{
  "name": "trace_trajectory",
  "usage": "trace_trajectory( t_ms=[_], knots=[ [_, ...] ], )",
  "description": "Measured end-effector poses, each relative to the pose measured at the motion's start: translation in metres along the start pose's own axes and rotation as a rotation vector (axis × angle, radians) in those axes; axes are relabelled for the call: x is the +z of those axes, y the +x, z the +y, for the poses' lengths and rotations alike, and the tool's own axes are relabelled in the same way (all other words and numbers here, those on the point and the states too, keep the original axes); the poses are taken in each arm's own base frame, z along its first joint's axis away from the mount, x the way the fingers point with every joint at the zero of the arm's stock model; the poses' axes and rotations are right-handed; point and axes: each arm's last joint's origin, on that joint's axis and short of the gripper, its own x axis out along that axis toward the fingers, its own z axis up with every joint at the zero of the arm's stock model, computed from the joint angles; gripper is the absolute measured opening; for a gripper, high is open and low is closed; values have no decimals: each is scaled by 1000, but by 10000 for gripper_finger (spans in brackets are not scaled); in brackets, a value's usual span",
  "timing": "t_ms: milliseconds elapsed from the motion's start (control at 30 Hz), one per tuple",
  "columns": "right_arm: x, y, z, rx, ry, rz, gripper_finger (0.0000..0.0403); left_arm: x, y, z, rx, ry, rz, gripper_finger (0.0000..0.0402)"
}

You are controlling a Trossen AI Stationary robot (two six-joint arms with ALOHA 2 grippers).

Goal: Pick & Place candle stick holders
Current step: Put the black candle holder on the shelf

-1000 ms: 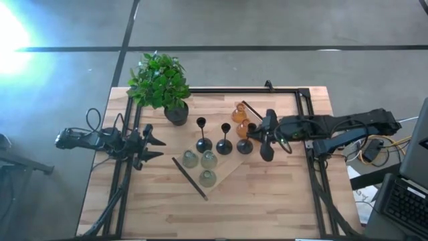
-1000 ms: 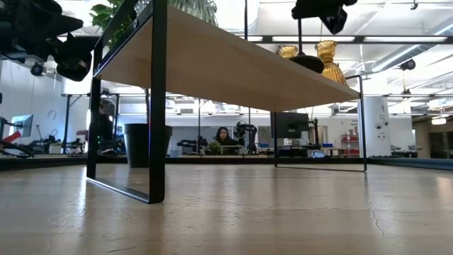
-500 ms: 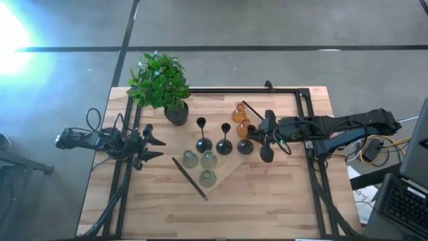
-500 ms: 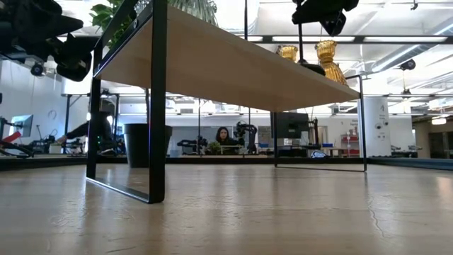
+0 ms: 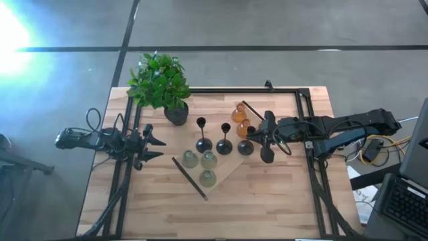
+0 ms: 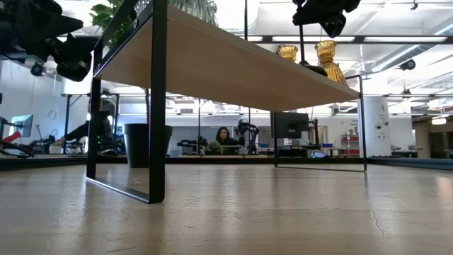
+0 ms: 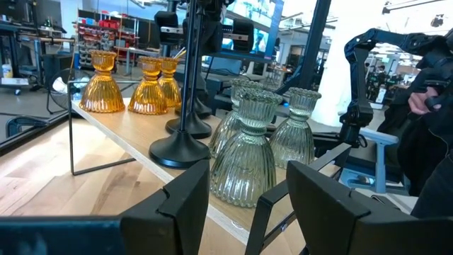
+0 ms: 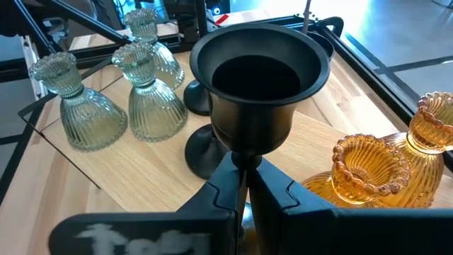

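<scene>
1. The right gripper (image 5: 265, 131) is reaching in from the right side of the wooden surface (image 5: 281, 194), its jaws clamped tight on the thin stem of a black candle stick holder (image 8: 259, 85), just under the cup.
2. That held black holder (image 5: 245, 145) is sitting at the right end of a row of three black ones; its round base is showing in the high view just beside the amber pieces (whether the base is touching the board or slightly raised cannot be told).
3. The other two black holders (image 5: 212, 141) are standing upright to its left, side by side on a light wooden board (image 5: 231, 167) that is standing at an angle on black metal legs above the surface.
4. The amber glass holders (image 5: 241, 119) are clustering at the board's far right corner, close to the right gripper.
5. The three pale green-grey glass holders (image 5: 200, 164) are grouping in a triangle at the near edge of the board, in front of the black row.
6. The left gripper (image 5: 155, 146) is hanging at the left side of the surface, well apart from the board, with its jaws standing wide and holding nothing; its wrist camera is looking past its fingers (image 7: 185, 200) at the green-grey pieces.
7. A potted green plant (image 5: 160, 84) is standing at the far left of the surface.
</scene>
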Motion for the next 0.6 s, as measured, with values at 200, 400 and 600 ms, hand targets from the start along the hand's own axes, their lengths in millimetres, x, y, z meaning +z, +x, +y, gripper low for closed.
trace_trajectory(
  t_ms=[200,400,600],
  knots=[
    [-1,0,0,0,-15,0,8,0,0,0,0,0,0,193],
    [-1,1,0,5,-12,0,8,0,0,0,0,0,0,193],
    [-1,1,0,9,-11,1,13,0,0,0,0,0,0,193]
  ],
)
